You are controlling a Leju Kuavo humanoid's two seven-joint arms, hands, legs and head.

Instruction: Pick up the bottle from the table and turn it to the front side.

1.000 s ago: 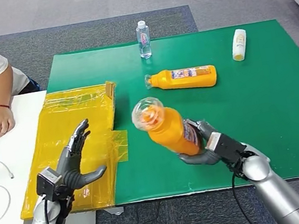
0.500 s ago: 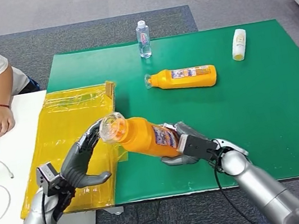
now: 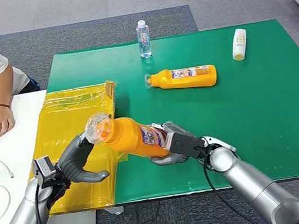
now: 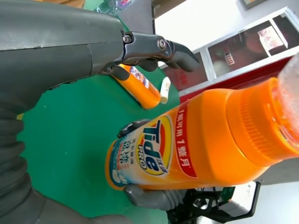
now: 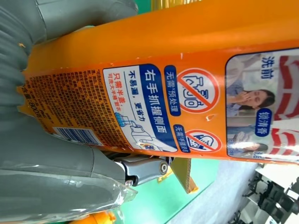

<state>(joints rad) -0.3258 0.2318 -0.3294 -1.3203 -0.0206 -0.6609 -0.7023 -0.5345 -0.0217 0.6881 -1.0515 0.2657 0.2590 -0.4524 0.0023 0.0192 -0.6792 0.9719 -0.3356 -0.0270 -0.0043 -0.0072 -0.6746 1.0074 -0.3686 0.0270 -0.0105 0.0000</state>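
Your right hand, low in the middle of the head view, was clamped on the bottom end of the bottle. The bottle was up off the green mat and lay almost flat in the air, with its cap pointing to the left of the frame.

A second before, the cap had pointed up and toward the camera, and the bottle was more to the right. You swung it down and left, over the edge of the yellow bag.

Your left hand, at the lower left, had moved in too. Its fingers were apart and curled under the cap, but I could not tell if they touched it.

In the left wrist view the big front label faced that hand. I think this means the turn was nearly done and a hand-over was close.

Farther back, a second orange bottle, a clear bottle and a white bottle had not moved.
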